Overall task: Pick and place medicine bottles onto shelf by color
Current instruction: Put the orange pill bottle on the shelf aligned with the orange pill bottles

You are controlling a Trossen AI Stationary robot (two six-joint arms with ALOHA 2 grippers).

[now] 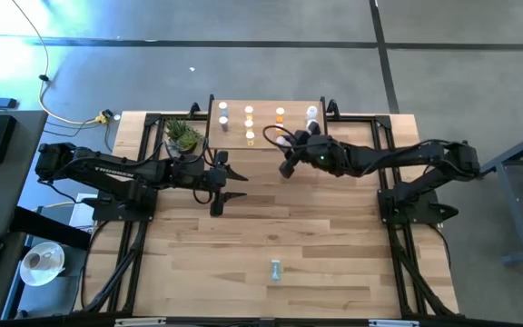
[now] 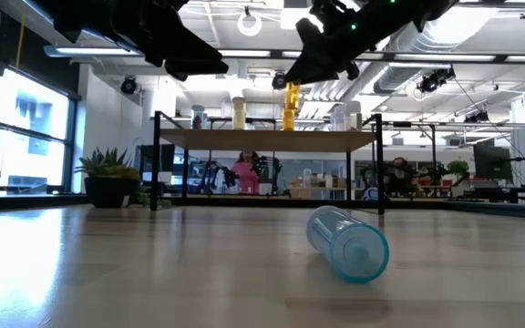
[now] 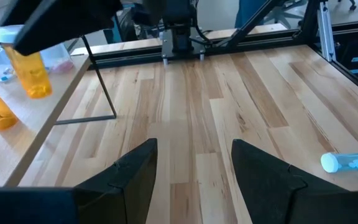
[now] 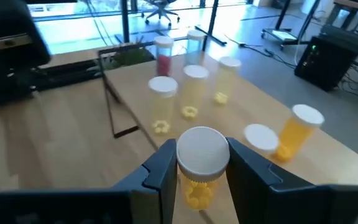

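Orange plastic fills my right gripper (image 4: 199, 177): the jaws are closed on an orange bottle (image 4: 199, 171), white cap toward the wrist camera, its long axis running along my fingers. I hold it in the air at the shelf's (image 1: 266, 143) front edge, just short of the plank and above it.

What my next move turns on is where the orange group stands. From the held bottle, the 3 upright yellow bottles (image 4: 194, 93) lie off to one side on the shelf, toward the plant (image 1: 182, 136) side of centre. Another orange bottle (image 4: 297, 134) stands off to the other side, close to my gripper, so I judge the reach must go forward and clear of it. The nearest yellow bottle stands near the shelf's front edge.

My right arm stretches in from the shelf's far side from the plant, wrist pitched down toward the plank, forearm almost level.

My left gripper (image 1: 228, 181) waits with jaws apart and empty, in front of the shelf on the plant side. 1 blue bottle (image 1: 276, 269) lies on its side well away from the shelf, near the table's (image 1: 334, 263) front; neither arm is clearly nearer to it.
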